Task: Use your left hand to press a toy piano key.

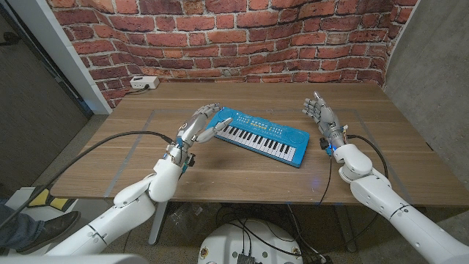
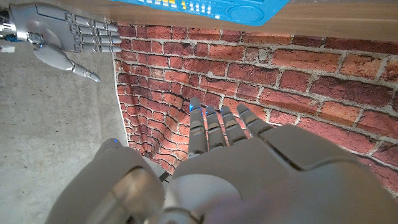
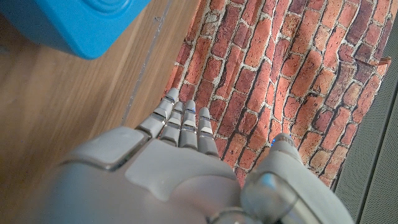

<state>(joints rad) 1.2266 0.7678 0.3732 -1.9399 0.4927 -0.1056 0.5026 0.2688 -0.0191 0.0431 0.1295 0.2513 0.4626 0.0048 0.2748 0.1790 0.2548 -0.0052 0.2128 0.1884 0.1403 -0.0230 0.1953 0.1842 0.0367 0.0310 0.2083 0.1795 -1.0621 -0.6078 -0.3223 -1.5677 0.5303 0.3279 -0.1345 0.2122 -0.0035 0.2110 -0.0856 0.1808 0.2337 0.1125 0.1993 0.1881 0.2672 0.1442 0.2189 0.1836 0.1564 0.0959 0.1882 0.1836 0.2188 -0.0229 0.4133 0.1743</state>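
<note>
A blue toy piano (image 1: 260,136) with black and white keys lies slanted in the middle of the wooden table (image 1: 242,176). My left hand (image 1: 199,125) hovers at its left end with fingers spread and nothing in it; the thumb reaches toward the nearest keys, and I cannot tell whether it touches. My right hand (image 1: 319,114) stands open just right of the piano, fingers pointing toward the brick wall. In the left wrist view, my left hand (image 2: 236,143) shows from behind, with the piano (image 2: 205,7) and the right hand (image 2: 68,37) beyond it. The right wrist view has my right hand (image 3: 180,134) beside the piano's corner (image 3: 81,22).
A white power strip (image 1: 143,83) sits at the table's far left corner against the brick wall (image 1: 242,33). Black cables trail from both arms over the table's left and front edges. A person's shoe (image 1: 44,227) is on the floor at the left.
</note>
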